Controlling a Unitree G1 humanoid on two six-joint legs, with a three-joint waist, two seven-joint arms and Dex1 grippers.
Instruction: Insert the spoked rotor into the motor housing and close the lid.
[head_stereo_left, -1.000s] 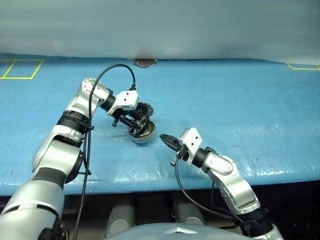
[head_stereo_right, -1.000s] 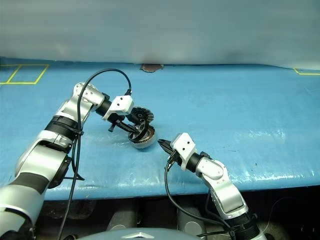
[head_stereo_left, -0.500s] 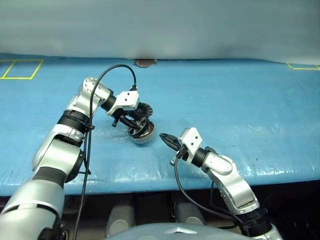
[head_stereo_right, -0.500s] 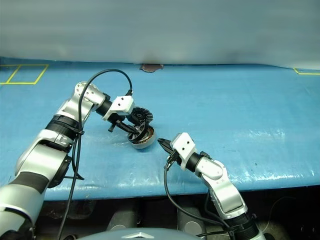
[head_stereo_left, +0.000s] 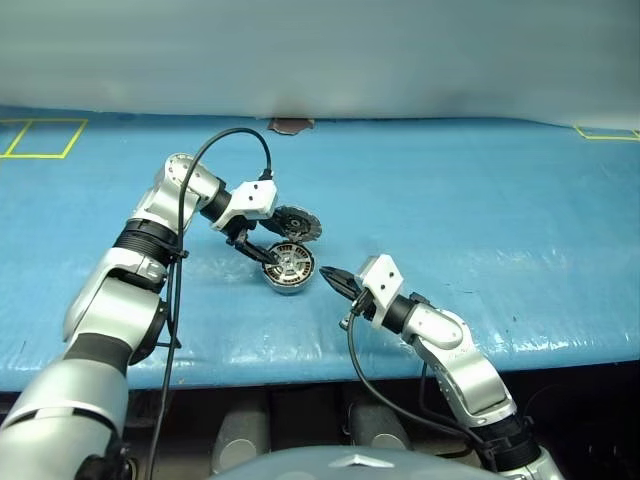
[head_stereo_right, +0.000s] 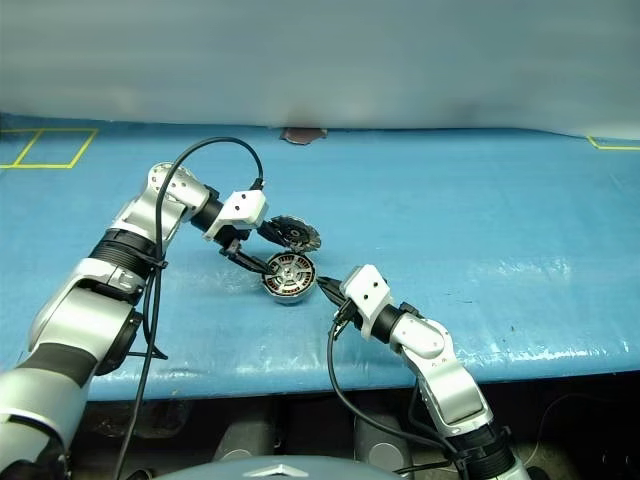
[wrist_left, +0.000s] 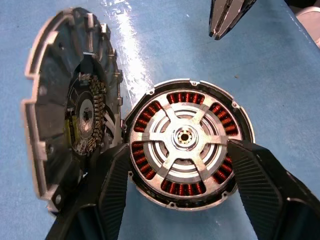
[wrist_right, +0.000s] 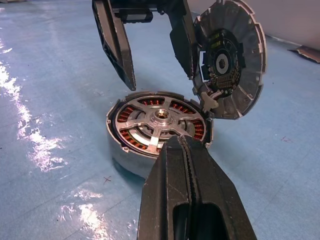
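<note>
I see spoked rotor (wrist_left: 184, 138) seated in motor housing (wrist_left: 150, 199), lid (wrist_left: 67, 107) up; left gripper (wrist_left: 181, 186) spread wide astride it w/o grip, right gripper (wrist_right: 187, 150) closed, empty.

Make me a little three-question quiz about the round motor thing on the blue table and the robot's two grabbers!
1. True or false: the spoked rotor already sits inside the motor housing.
2. How is the lid standing? A) shut flat on the housing B) swung open, still hinged at the housing's edge C) lying far off on the table
3. Fill in: the jaws of the left gripper are ___, one on each side of the housing, while the right gripper is shut.

Key: 1 true; 2 B; 3 open
</note>
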